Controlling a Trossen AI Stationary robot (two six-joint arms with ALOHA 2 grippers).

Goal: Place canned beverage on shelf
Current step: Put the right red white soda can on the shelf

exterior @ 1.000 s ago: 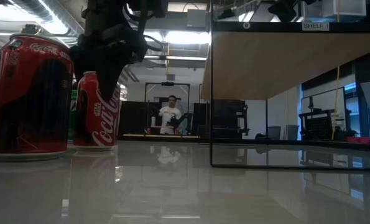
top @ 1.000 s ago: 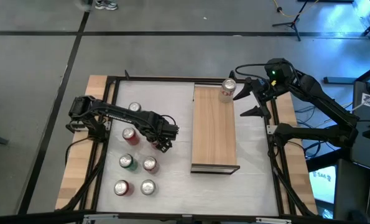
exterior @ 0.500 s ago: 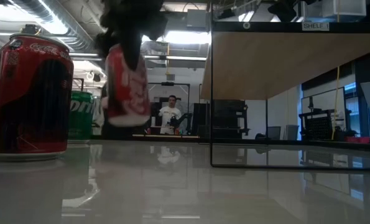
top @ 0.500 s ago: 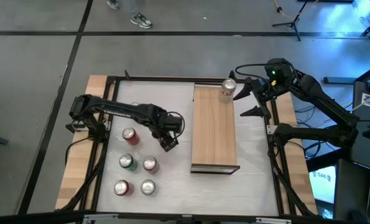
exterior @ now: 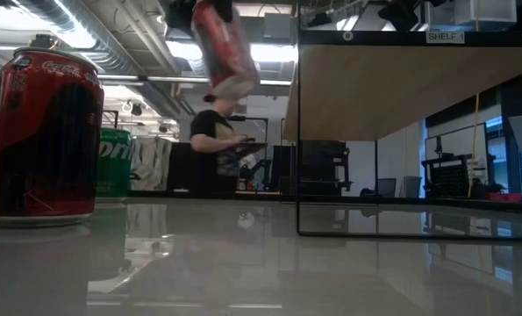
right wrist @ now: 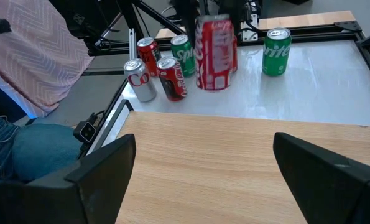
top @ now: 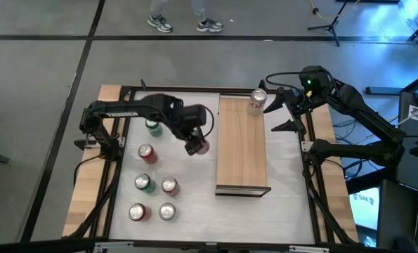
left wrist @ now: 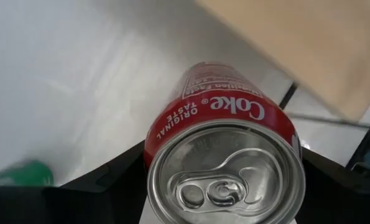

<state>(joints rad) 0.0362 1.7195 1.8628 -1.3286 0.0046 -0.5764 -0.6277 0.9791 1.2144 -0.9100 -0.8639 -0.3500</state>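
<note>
My left gripper [top: 196, 146] is shut on a red Coke can [top: 201, 147], which hangs in the air just left of the shelf [top: 242, 147], a long light-wood board. In the low view the can [exterior: 225, 48] hangs high and tilted. Another can [top: 257, 101] stands on its base at the shelf's far end. My right gripper [top: 279, 112] waits open beside the shelf's far right corner, with nothing between its fingers. My left gripper pinches the Coke can's side wall just below the top rim [left wrist: 166, 134] between its two fingers [left wrist: 110, 180], one on each side. The fingers come from above, slanting down. The can hangs below them, clear of the table, tilted with its base toward the shelf.
Several cans stand on the white table left of the shelf: a green one [top: 152, 126] at the far side, a red one [top: 146, 153], then two pairs [top: 143, 183] [top: 166, 211] nearer. A black frame [top: 124, 91] rims the table. A person [exterior: 215, 145] stands behind.
My left gripper has risen and gone toward the far edge and the shelf, rolling its wrist. The Coke can has come off the table with it and now hangs high and tilted. My right gripper has kept still.
</note>
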